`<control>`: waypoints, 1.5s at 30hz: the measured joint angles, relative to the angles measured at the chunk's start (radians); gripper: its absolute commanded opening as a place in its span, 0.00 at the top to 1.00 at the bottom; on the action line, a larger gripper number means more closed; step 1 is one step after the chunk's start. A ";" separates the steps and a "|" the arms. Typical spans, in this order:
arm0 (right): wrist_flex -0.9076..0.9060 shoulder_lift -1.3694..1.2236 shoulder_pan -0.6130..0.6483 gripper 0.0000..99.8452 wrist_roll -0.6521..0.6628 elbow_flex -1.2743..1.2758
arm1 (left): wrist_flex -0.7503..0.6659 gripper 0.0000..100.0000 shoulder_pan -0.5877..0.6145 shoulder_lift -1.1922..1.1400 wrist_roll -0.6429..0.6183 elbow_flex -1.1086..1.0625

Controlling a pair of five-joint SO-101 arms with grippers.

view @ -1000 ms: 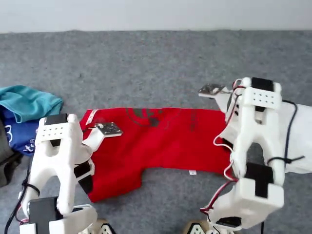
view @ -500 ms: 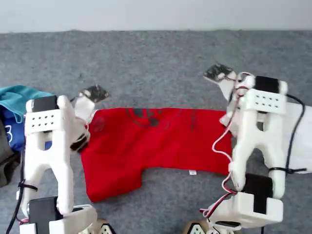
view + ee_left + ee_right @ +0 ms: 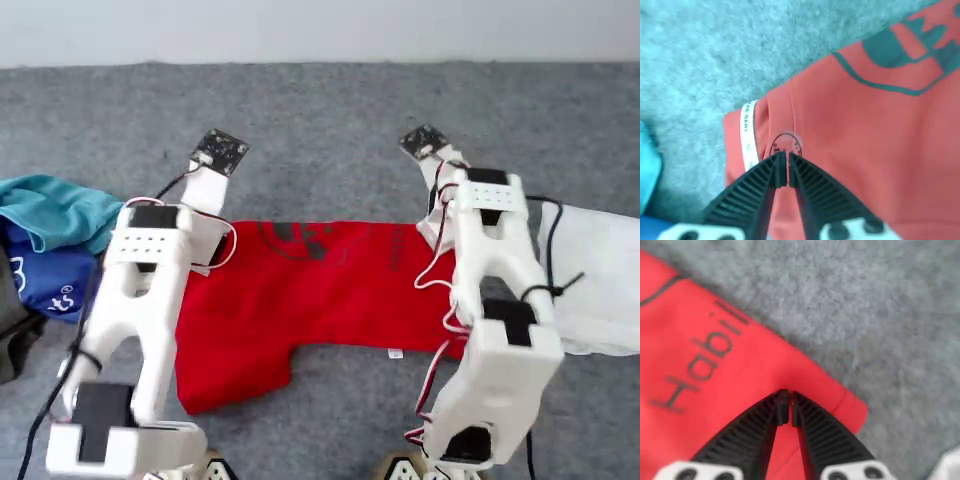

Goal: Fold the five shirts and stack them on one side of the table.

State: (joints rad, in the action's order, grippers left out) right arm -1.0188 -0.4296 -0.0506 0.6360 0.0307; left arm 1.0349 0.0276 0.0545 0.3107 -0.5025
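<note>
A red shirt (image 3: pixel 320 290) lies flat in the middle of the grey table, with dark print near its far edge. My left arm (image 3: pixel 150 280) stands over the shirt's far left corner. In the left wrist view my left gripper (image 3: pixel 783 169) is shut, its tips just above the red cloth (image 3: pixel 865 125) beside the white collar label (image 3: pixel 747 132). My right arm (image 3: pixel 485 250) stands over the far right corner. My right gripper (image 3: pixel 787 408) is shut too, its tips over the red shirt (image 3: pixel 705 385) close to its corner. I cannot tell whether either pinches cloth.
A teal shirt (image 3: pixel 55 210) and a blue shirt (image 3: pixel 40 275) lie bunched at the left edge, next to a dark garment (image 3: pixel 12 340). A white shirt (image 3: pixel 600 285) lies at the right. Bare grey table (image 3: pixel 320 120) stretches behind the red shirt.
Both arms have moved farther back, to the shirt's far corners. The right arm has shifted left. The red shirt keeps its shape.
</note>
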 measured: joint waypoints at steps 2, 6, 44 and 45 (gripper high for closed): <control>0.052 -0.038 0.000 0.98 0.000 0.000 | -0.008 0.99 0.015 -0.086 -0.002 0.018; 0.133 -0.051 0.000 0.98 0.000 0.000 | 0.035 0.99 0.064 -0.250 -0.003 0.127; -0.726 0.187 0.895 0.80 -0.029 -0.166 | 0.463 0.99 0.718 0.330 -0.003 0.239; -0.713 0.187 0.933 0.76 -0.046 -0.160 | 0.463 0.99 0.746 0.330 -0.003 0.239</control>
State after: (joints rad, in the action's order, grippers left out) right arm -1.7323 -0.2424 0.8823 0.5900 -0.1289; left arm 1.4983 0.7733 0.3844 0.3076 -0.2631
